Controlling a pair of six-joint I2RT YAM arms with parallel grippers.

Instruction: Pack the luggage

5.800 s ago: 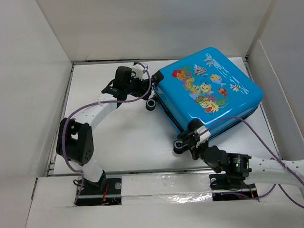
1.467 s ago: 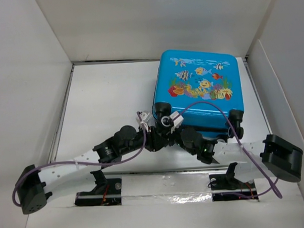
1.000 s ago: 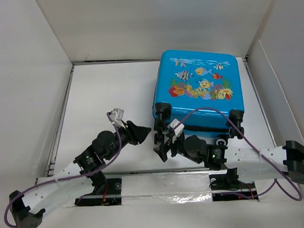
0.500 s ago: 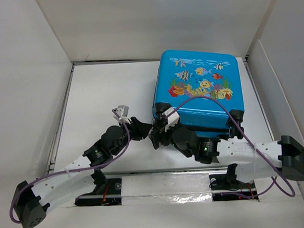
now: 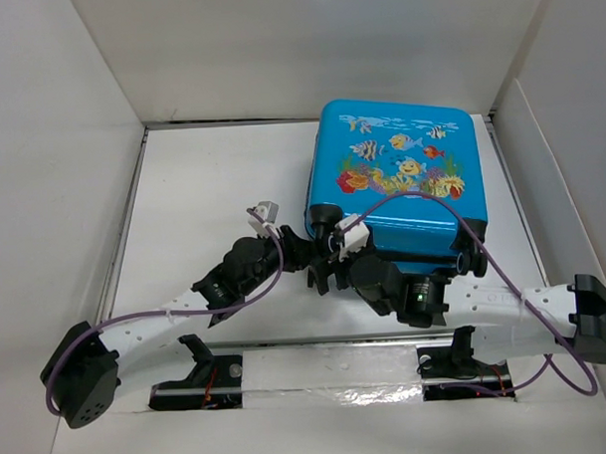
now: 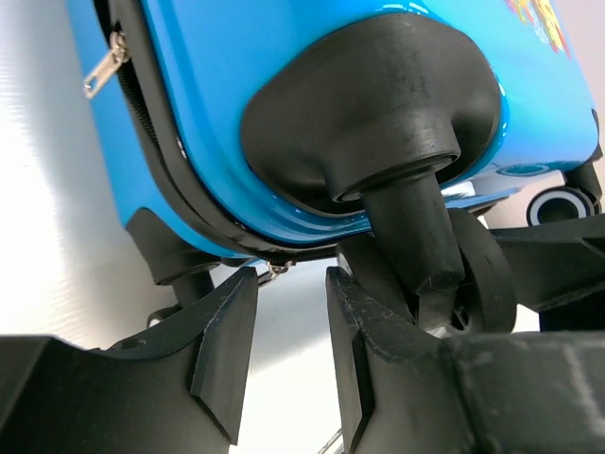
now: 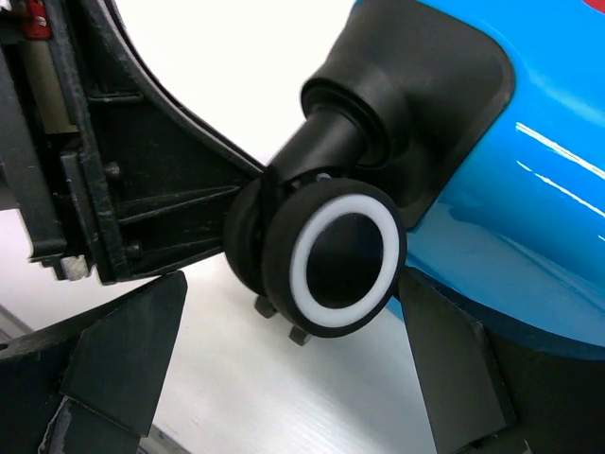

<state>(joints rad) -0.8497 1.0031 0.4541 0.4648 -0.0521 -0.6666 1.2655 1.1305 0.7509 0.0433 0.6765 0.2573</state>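
Closing stage, with luggage (image 5: pixel 396 174) shut, flat at table's (image 5: pixel 212 180) far right. Left gripper (image 6: pixel 288 284) narrowly parted, empty, by perhaps a zip pull (image 6: pixel 276 271); right gripper (image 7: pixel 284 312) gaping around 1 wheel (image 7: pixel 340 255). Next: pinch pull squarely.

- Open passage over the bare table (image 5: pixel 212 180) at upper left and centre left of the top view, up to the left wall (image 5: pixel 53 196).
- Blocked at upper right by the luggage (image 5: pixel 401 174), lying flat near the back wall (image 5: pixel 307 48); only thin strips around it.
- Crowded at its lower left corner: left gripper (image 6: pixel 288 284) and right gripper (image 5: pixel 324 266) tip to tip beside 1 wheel (image 7: pixel 336 257).
- Clear gap on only one side of that wheel, between the 2 widely spread right fingers (image 7: pixel 123 359).
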